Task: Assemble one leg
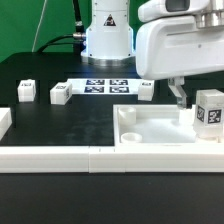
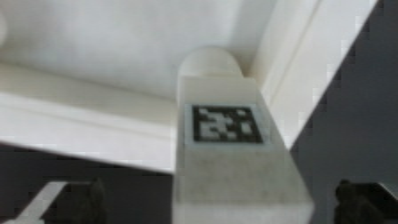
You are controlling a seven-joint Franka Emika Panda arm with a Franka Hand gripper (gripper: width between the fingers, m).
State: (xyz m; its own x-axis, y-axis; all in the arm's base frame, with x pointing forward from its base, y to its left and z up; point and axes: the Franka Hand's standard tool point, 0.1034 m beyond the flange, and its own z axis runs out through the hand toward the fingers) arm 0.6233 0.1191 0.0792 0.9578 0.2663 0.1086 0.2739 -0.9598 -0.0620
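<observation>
The leg [image 1: 208,110] stood upright at the corner of the tray [image 1: 165,128] on the exterior view's right, its tag facing that camera. In the wrist view it ran up just beside the tray's raised wall. I judged it set at its corner hole, though I could not tell how firmly it was seated, so any last turning or pressing home was what remained. My end effector [image 2: 214,202] was released, and its fingers [image 2: 64,200] straddled the leg with a dark gap on each side, touching nothing. Room looked tight toward the tray wall and freer straight upward. An open round hole [image 1: 128,117] showed at the tray's far left corner. Farther off, a spare block [image 1: 60,95] and two more like it sat well apart on the counter [image 1: 60,125] near the marker board [image 1: 105,87]. White rails [image 1: 50,157] lined the near edge.
</observation>
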